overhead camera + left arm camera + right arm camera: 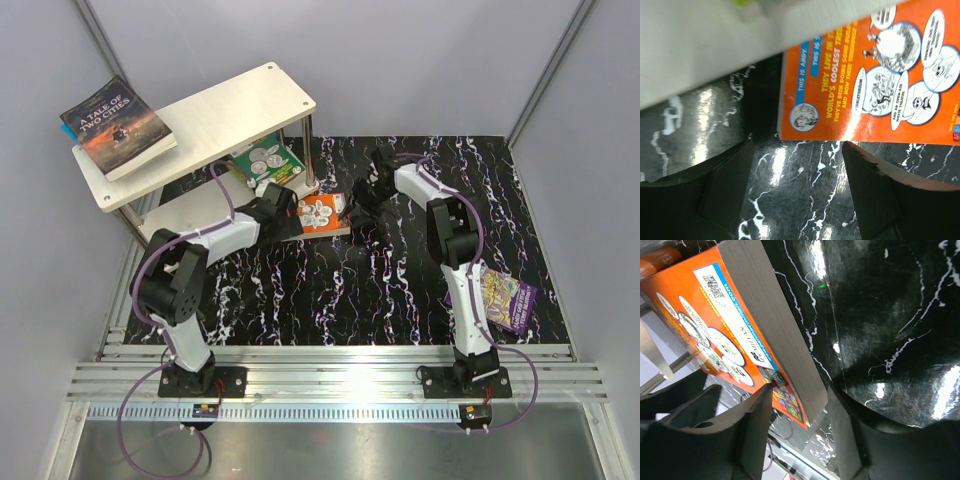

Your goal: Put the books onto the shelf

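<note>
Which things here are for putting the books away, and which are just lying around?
For the job: shelf, dark book, green book, orange book, purple book.
Just there: table, metal rails.

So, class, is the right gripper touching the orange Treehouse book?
Touching. In the right wrist view a corner of the orange Treehouse book sits wedged inside the right gripper, one finger on its cover, no gap showing.

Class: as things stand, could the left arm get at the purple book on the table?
Probably not easily. The purple book lies near the right edge of the table, beyond the right arm, which stands between. The left gripper is over by the shelf, at the orange book.
</note>
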